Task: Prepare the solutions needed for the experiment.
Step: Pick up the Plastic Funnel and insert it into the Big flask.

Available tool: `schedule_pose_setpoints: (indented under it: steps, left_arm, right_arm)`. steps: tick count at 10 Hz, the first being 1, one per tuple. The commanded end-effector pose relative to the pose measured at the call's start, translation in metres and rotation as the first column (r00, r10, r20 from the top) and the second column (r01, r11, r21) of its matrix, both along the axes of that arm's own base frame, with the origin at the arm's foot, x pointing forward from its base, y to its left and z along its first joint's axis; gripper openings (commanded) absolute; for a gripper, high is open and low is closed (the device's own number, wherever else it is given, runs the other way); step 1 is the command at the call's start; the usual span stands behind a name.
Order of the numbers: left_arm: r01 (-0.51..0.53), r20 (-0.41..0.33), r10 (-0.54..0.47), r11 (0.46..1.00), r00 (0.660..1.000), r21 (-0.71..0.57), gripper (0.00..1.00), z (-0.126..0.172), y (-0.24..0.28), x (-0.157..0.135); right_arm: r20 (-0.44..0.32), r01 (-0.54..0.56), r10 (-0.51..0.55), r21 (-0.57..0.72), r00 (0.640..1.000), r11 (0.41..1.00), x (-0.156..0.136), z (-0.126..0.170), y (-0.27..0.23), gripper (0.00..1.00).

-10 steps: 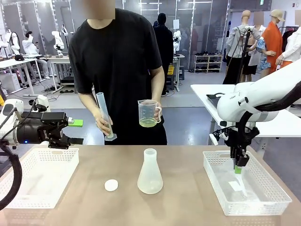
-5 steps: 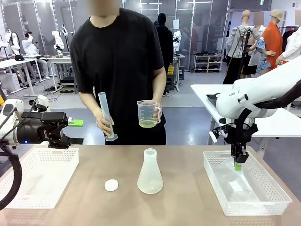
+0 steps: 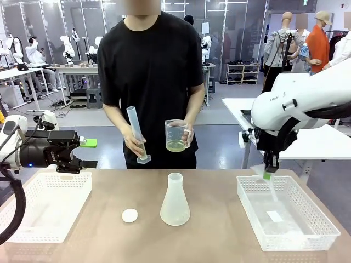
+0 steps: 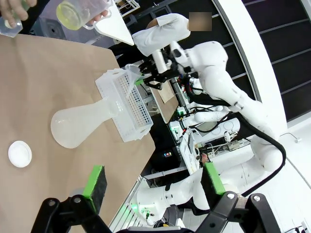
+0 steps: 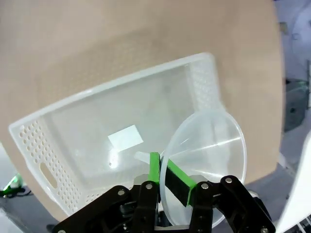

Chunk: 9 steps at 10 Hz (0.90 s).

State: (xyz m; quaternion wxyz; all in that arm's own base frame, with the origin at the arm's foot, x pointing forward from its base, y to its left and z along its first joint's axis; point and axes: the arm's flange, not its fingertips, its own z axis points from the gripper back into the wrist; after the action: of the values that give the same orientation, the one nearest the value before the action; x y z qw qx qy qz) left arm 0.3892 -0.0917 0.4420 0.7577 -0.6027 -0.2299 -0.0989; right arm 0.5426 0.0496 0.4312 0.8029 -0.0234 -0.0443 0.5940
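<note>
Front view puts your right tool (image 3: 267,175), clamped on a clear funnel (image 5: 209,141) over the right basket (image 3: 241,189), well right of the upright flask (image 3: 175,200) at mid-desk; your left tool (image 3: 86,153) hangs spread, empty.

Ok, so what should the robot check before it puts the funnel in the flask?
1. Right gripper shut on the funnel: ok.
2. Funnel's tip above the basket rim: cannot tell.
3. Flask upright, mouth uncovered: ok.
4. Cap lying apart from the flask: ok.
5. Left gripper open, off to the side: ok.
6. Person's hands away from the flask, holding a cylinder and a beaker: ok.
</note>
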Motion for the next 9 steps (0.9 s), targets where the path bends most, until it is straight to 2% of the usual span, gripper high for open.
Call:
schedule_pose_setpoints:
  steps: [1, 4, 5, 8, 9]
  left_arm:
    - [-0.010, -0.007, 0.010, 0.999, 1.000, -0.034, 1.00, 0.001, -0.003, 0.000]
    - [-0.010, -0.007, 0.010, 0.999, 1.000, -0.034, 1.00, 0.001, -0.003, 0.000]
    - [-0.010, -0.007, 0.010, 0.999, 1.000, -0.034, 1.00, 0.001, -0.003, 0.000]
    - [-0.010, -0.007, 0.010, 0.999, 1.000, -0.034, 1.00, 0.001, -0.003, 0.000]
    - [-0.010, -0.007, 0.010, 0.999, 1.000, -0.034, 1.00, 0.001, -0.003, 0.000]
  right_arm:
    - [0.140, 0.053, -0.049, -0.025, 0.989, 0.998, -0.032, 0.027, 0.008, 0.00]
    - [0.332, 0.074, -0.060, -0.031, 0.941, 0.997, -0.061, 0.081, 0.016, 0.00]
    - [0.375, 0.070, -0.055, -0.024, 0.926, 0.997, -0.071, 0.091, 0.018, 0.00]
    - [0.461, 0.091, -0.086, 0.011, 0.883, 0.996, -0.089, 0.100, 0.019, 0.00]
    - [0.461, 0.116, -0.132, 0.063, 0.878, 0.991, -0.086, 0.096, 0.016, 0.00]
